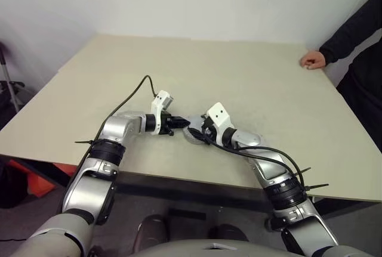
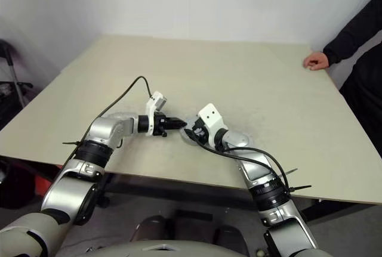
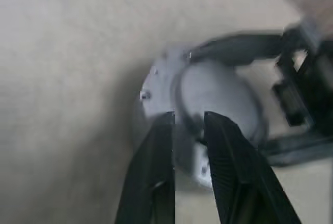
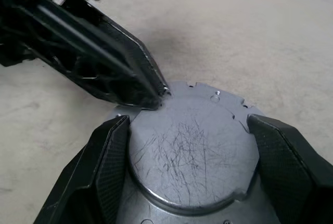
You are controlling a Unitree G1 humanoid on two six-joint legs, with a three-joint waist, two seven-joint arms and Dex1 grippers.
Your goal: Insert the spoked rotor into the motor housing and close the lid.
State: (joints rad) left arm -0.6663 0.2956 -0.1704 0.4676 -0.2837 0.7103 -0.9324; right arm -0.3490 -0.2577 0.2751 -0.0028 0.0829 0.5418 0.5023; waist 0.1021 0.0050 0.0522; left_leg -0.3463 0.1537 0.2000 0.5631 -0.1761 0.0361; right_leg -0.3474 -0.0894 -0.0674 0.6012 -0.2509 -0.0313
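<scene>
- At the near edge of the table, about midway along it, we have the two grippers meeting over one round silver assembly: the lid sits with its scratched, smooth face up, on top of what we take to be the motor housing.
- The right gripper has its fingers spread wide, one on either side of the lid's raised face, bracing or gripping it (we cannot tell how firmly).
- The left gripper comes in from the left with its fingers nearly closed, holding nothing, tips touching the lid's left edge near its flange.
- The spoked rotor is hidden from us; we judge it is already under the lid.
- Risk: if the left tips push sideways rather than down, the lid could skew on the housing and jam half-seated.
- Risk: should the right fingers loosen, that push could slide the whole assembly toward the near edge, which is close.
- Risk: the narrow tips could slip off the thin flange and knock the right fingers.
- A person's hand rests at the far right edge, well apart.
</scene>
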